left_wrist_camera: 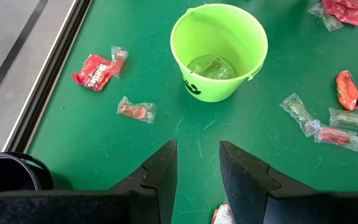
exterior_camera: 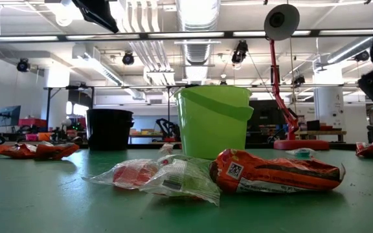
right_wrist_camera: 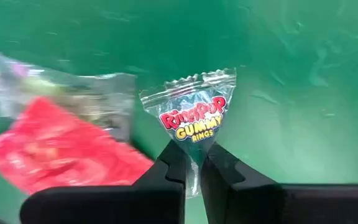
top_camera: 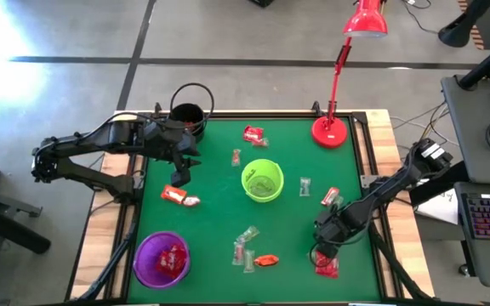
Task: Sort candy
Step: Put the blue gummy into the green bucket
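Candy is scattered over the green table [top_camera: 219, 195]. Right gripper [right_wrist_camera: 193, 163] sits low near the table's front right corner, fingers pressed together on the bottom edge of a clear gummy-rings packet [right_wrist_camera: 193, 118]; the packet stands up between the fingertips, just over the green surface. Right beside it lies a red wrapper [right_wrist_camera: 48, 149] with another clear packet [right_wrist_camera: 61, 93] partly under it; the high view shows this red heap [top_camera: 327, 267] at the front edge by that gripper. More sweets: a red-orange bar [top_camera: 266, 260] and a cluster of clear packets [top_camera: 244, 246] front of centre, a red one with a clear one [top_camera: 331, 197] toward the right edge, a single clear one [top_camera: 304, 187] right of the green bucket [top_camera: 263, 180], a red pack [top_camera: 254, 134] near the back edge, a small clear one [top_camera: 236, 156] just ahead of it, and a red pair [top_camera: 179, 197] toward the left edge. Green bucket stands mid-table with some clear wrappers in it [left_wrist_camera: 211, 66]. Purple cup [top_camera: 162, 258] at the front left corner holds red candy. Black cup [top_camera: 189, 115] is at the back left corner, red lamp [top_camera: 331, 129] at the back right. Left gripper [left_wrist_camera: 197, 163] hovers over the left half, between the black cup and the red pair, fingers apart, pinching nothing.
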